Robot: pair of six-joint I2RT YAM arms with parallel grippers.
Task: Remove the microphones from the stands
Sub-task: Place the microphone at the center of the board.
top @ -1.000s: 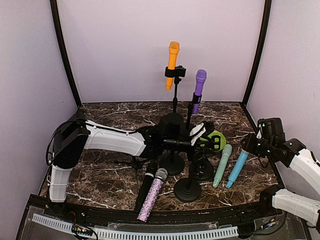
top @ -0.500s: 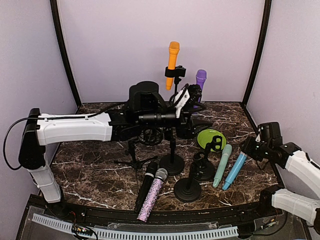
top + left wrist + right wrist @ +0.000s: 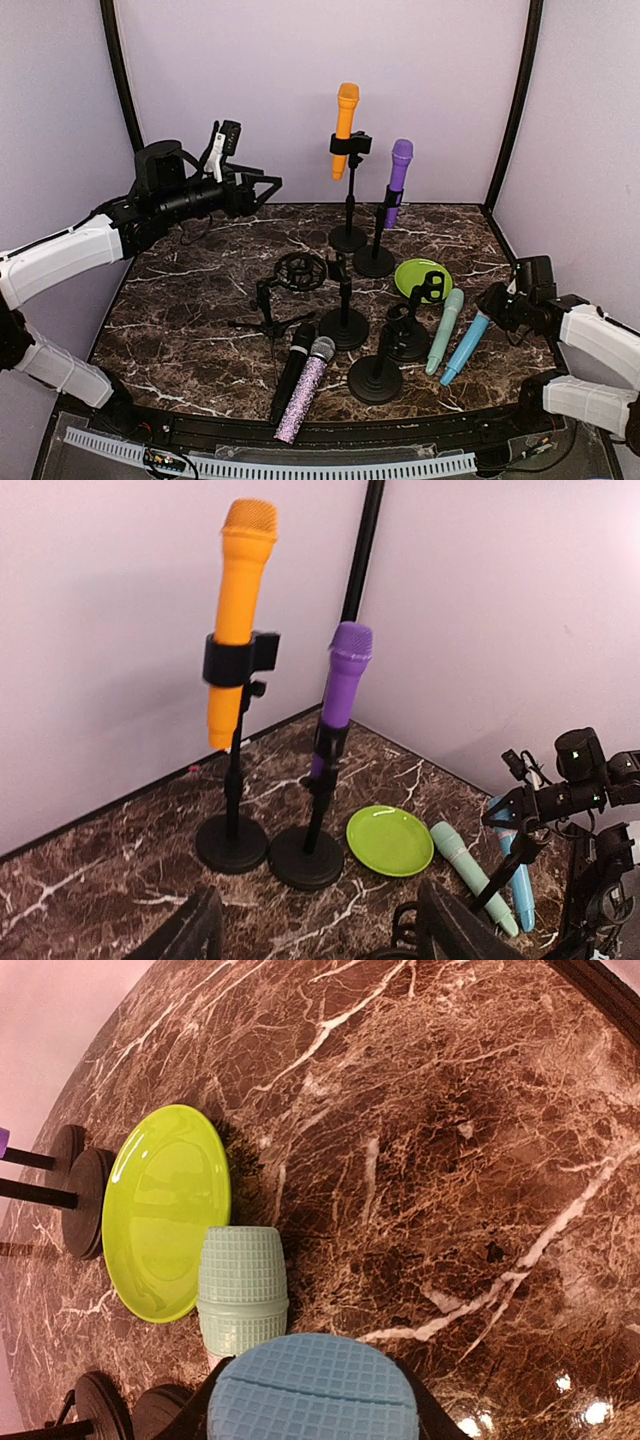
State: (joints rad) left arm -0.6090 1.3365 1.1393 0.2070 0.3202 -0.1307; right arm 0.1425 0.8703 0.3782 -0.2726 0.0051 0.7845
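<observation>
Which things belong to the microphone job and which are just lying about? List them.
Job: orange microphone and purple microphone, both mounted; blue microphone, held in the right gripper; open left gripper.
Lying about: green plate, mint microphone, black microphone, glitter microphone.

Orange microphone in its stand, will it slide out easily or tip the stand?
The clip wraps the orange microphone snugly, so it may drag. Its tall thin stand on a small round base could tip if pulled sideways.
</observation>
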